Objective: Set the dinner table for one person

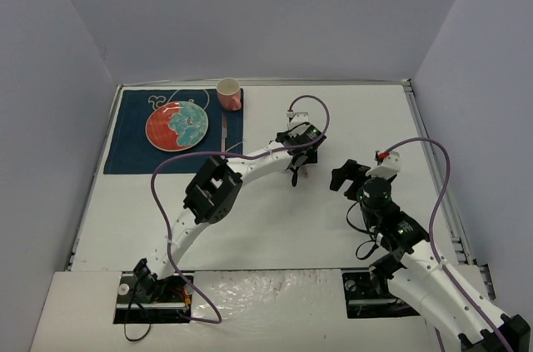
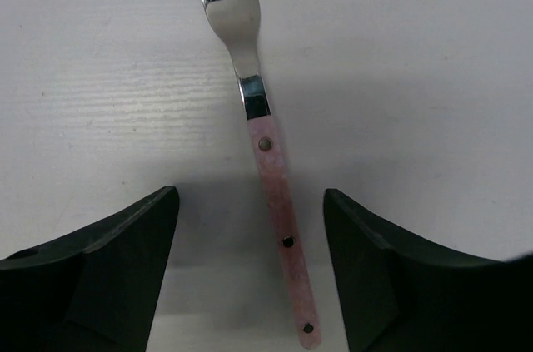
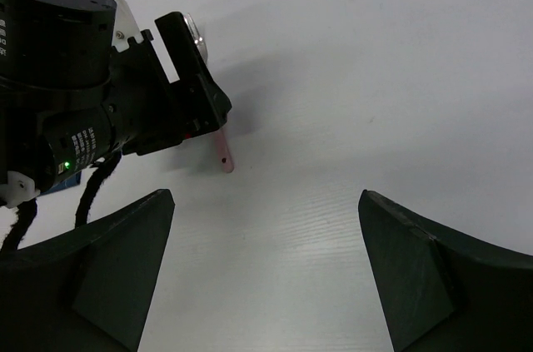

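A fork [image 2: 257, 110] with a pink riveted handle lies flat on the white dinner table [image 1: 350, 119], tines pointing away from me. My left gripper [image 2: 250, 199] is low over it, open, with one dark finger [image 2: 125, 252] on each side of the handle and a gap on both sides. The right wrist view shows that gripper [image 3: 171, 111] with the handle's end [image 3: 225, 158] poking out beneath it. My right gripper [image 3: 266, 198] hovers open over bare tabletop just right of it, holding nothing. From above, the left gripper [image 1: 298, 166] is mid-table and the right gripper [image 1: 345, 177] is beside it.
A dark blue placemat [image 1: 133, 152] lies at the back left with a red and teal plate [image 1: 176, 126] on it. A slim utensil [image 1: 222, 129] lies along the mat's right edge. A pink cup [image 1: 229, 94] stands at its far right corner. Purple cables loop over both arms.
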Action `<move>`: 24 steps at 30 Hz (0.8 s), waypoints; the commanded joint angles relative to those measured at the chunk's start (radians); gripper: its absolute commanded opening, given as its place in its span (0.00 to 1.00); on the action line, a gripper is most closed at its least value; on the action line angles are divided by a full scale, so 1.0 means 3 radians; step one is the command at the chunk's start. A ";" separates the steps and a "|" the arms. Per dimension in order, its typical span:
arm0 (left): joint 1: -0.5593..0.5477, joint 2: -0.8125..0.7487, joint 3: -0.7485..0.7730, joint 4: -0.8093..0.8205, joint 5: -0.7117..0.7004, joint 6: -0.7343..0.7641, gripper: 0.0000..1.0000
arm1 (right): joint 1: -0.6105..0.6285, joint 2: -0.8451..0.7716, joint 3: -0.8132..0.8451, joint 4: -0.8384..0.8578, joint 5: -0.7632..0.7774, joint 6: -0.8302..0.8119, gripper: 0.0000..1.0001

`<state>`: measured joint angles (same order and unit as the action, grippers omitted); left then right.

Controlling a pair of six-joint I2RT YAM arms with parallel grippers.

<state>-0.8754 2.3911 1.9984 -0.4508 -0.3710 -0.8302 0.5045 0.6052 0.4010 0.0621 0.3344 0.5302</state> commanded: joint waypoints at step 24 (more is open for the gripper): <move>0.0038 -0.0864 -0.0744 0.0149 -0.0256 0.0433 0.00 | 0.0001 -0.0157 0.0052 0.0089 0.0121 -0.0043 1.00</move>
<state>-0.8758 2.3298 1.8696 -0.4071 -0.4096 -0.7991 0.5045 0.5560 0.4000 0.0406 0.3358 0.5276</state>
